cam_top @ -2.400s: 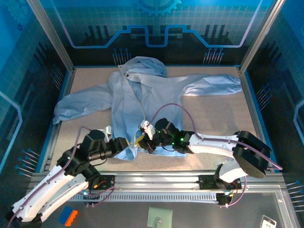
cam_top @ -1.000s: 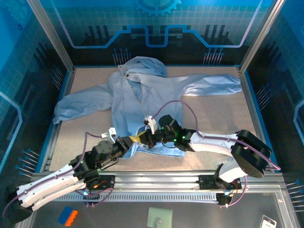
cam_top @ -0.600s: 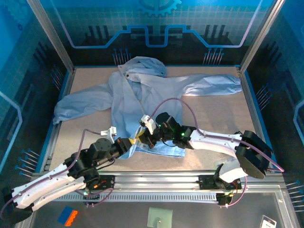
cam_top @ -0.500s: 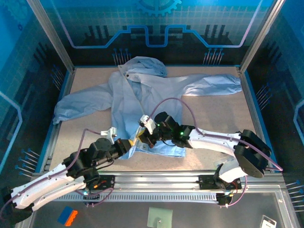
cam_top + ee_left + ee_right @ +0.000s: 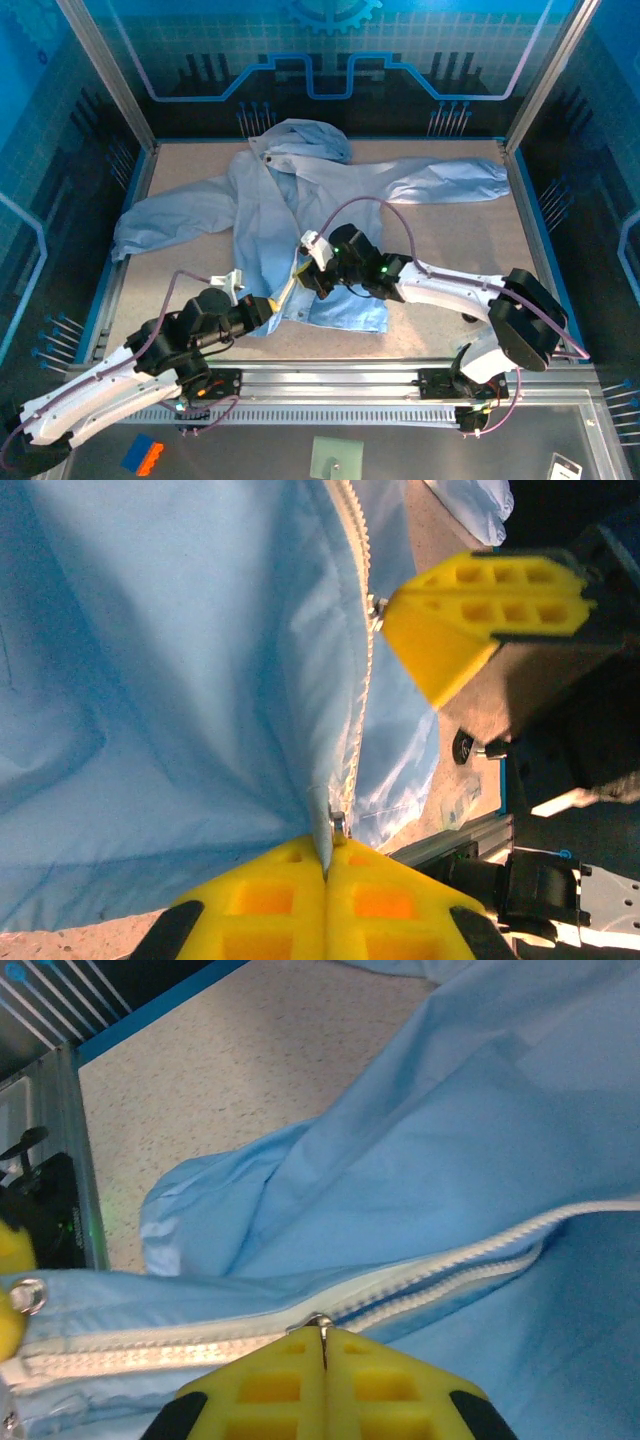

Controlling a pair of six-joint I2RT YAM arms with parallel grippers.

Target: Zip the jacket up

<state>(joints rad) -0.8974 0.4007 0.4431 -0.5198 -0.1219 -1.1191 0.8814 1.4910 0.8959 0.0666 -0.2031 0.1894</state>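
The pale blue jacket [image 5: 280, 200] lies spread on the table, hood at the far side and sleeves out to both sides. My left gripper [image 5: 269, 304] is shut on the jacket's bottom hem at the foot of the zipper [image 5: 357, 650], seen close up in the left wrist view [image 5: 328, 848]. My right gripper [image 5: 307, 273] is shut on the zipper pull [image 5: 319, 1321] a short way up the front, its fingertips [image 5: 322, 1336] pinching the metal tab. The teeth are joined on the hem side of the slider and split apart on the hood side. The right gripper's yellow finger [image 5: 470, 610] shows in the left wrist view.
Bare table surface [image 5: 450, 240] lies right of the jacket, under the right arm. A blue-edged frame [image 5: 135, 190] walls the table. An aluminium rail [image 5: 330, 380] runs along the near edge. A blue and orange block [image 5: 145, 455] and a green square [image 5: 335, 460] sit below the rail.
My right gripper has slid up the jacket front towards the hood with the zipper pull, lengthening the joined stretch. The left gripper stays clamped on the hem and has shifted only slightly.
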